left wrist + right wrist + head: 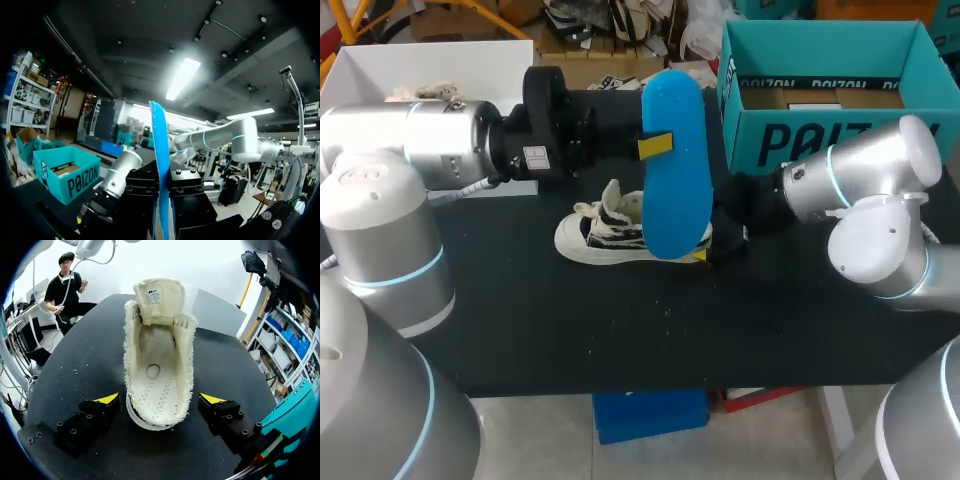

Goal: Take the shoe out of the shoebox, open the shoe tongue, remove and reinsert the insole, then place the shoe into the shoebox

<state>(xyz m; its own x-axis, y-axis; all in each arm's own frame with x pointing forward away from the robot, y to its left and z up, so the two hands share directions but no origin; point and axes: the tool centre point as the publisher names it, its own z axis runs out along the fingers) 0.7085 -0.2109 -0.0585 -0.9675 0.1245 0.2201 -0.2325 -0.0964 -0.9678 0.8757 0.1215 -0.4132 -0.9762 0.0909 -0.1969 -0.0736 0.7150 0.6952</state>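
A white low sneaker [610,235] with black-striped sides lies on the black table [570,330]. Its tongue is pulled up and no insole lies inside the sneaker [157,355]. My left gripper [655,145] is shut on the blue insole [675,165], which hangs upright above the shoe. In the left wrist view the insole [160,165] shows edge-on, clamped in the left gripper [162,185]. My right gripper [160,399] is open at the heel, one finger on each side and neither touching. In the head view the right gripper [712,250] is partly hidden behind the insole.
The teal shoebox [820,140] stands open at the back right, behind my right arm [860,180]; it also shows as the teal box [67,177] in the left wrist view. A white box [380,65] sits at the back left.
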